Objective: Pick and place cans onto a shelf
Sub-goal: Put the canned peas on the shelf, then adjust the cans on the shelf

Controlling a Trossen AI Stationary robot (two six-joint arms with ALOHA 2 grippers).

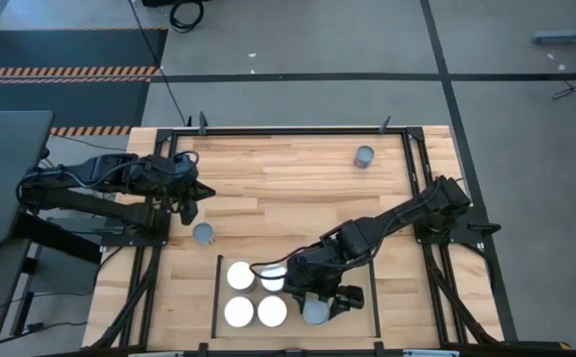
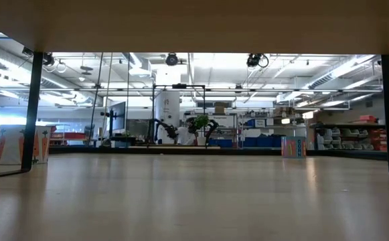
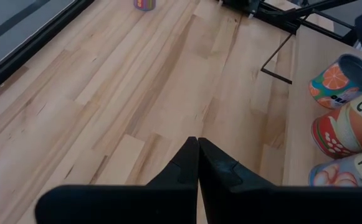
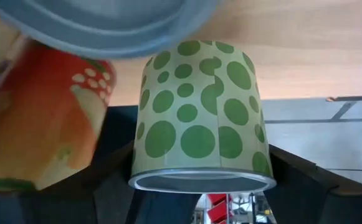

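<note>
the right gripper [image 1: 319, 307] is positioned over the shelf [image 1: 352, 273] and is seen opening around a green-dotted can [image 4: 199, 124], grey top visible at [image 1: 314, 312], just beside four white-topped cans [image 1: 240, 276] grouped on the shelf. the left gripper [image 1: 192, 201] is held above the plank tabletop [image 1: 288, 178] with fingers [image 3: 190, 165] pressed together and nothing held, near a grey-topped can [image 1: 203, 234]. another grey-topped can [image 1: 365, 156] is noted well apart, toward the far right of the tabletop.
</note>
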